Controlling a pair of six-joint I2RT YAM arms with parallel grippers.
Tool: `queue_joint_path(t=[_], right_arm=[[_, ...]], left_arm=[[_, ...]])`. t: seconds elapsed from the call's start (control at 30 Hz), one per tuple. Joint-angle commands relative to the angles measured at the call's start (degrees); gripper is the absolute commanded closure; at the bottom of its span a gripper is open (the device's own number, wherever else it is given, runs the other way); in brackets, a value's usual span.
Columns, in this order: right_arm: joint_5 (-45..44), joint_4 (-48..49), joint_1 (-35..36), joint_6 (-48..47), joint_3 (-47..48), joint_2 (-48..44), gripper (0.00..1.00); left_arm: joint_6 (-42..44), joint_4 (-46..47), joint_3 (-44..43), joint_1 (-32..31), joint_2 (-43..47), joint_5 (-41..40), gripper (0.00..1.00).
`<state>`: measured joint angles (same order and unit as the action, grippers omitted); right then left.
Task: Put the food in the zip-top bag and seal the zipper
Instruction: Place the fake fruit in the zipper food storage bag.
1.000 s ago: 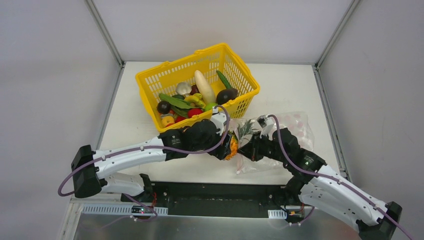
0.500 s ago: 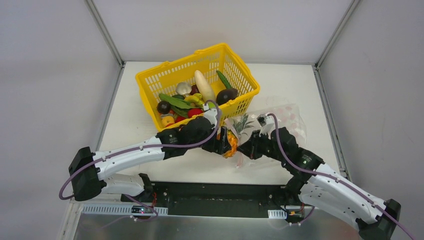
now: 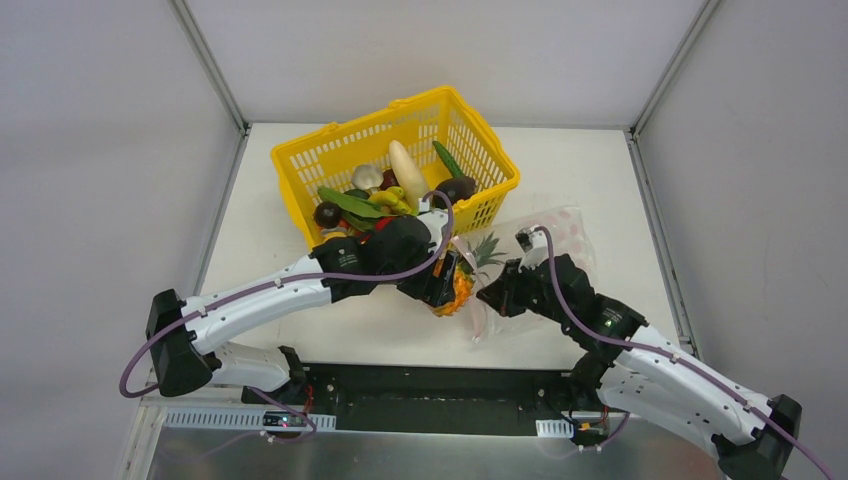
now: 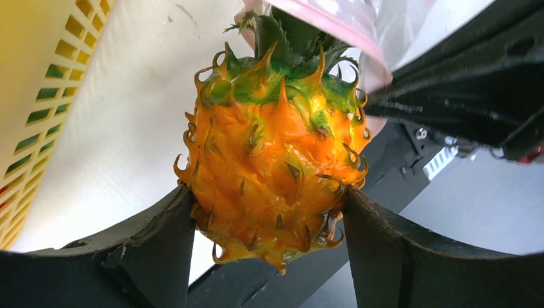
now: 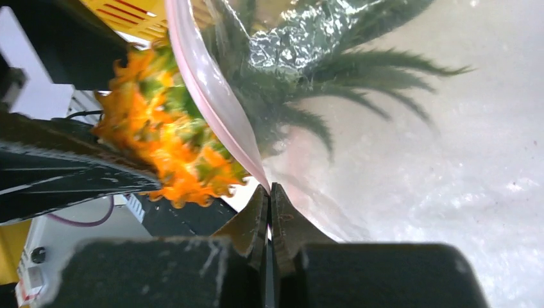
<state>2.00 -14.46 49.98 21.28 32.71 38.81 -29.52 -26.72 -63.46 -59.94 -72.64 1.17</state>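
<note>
- Left gripper: a toy pineapple is clamped between the jaws, crown inside the zip-top bag.
- Right gripper: pinched tight on the zipper edge.
- The mouth should be kept wide and the fruit pushed deep before release.
- More food is seen in the yellow basket.

1. A yellow plastic lattice basket stood ahead of me on the far half of the white table, set at an angle to the table's edges. My left wrist view caught its wall close by.
2. Grey panels closed the table in on the left, right and back, meeting at two aluminium posts.
3. A black base plate lay along the near edge, with a white slotted cable duct in front of it.
4. Nearest me ran a brushed metal shelf.
</note>
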Motion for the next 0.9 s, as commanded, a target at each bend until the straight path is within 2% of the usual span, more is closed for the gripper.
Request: queue_joint_path(t=[0.0, 0.17, 0.37, 0.57, 0.87], right_arm=[[-4.7, -1.46, -0.16, -1.23, 1.12, -0.06, 1.0], [-1.53, 2.87, -0.14, 1.56, 0.12, 1.12, 1.0], [3.2, 11.73, -0.17, 5.92, -2.54, 0.54, 1.0], [3.92, 11.07, -0.18, 6.21, -2.39, -1.89, 1.0], [5.68, 9.93, -0.15, 9.42, -0.71, -6.14, 1.0]], left_arm=[[6.17, -8.37, -5.5, -0.27, 2.05, -0.72, 0.88], [4.16, -3.02, -5.86, -0.26, 0.84, 2.7, 0.86], [-11.28, 17.52, 2.4, -0.11, -2.03, 7.57, 0.86], [-22.49, 37.01, 11.5, 0.31, -3.21, 7.29, 0.87], [-25.22, 39.27, 15.88, 0.5, -3.62, 0.27, 0.9]])
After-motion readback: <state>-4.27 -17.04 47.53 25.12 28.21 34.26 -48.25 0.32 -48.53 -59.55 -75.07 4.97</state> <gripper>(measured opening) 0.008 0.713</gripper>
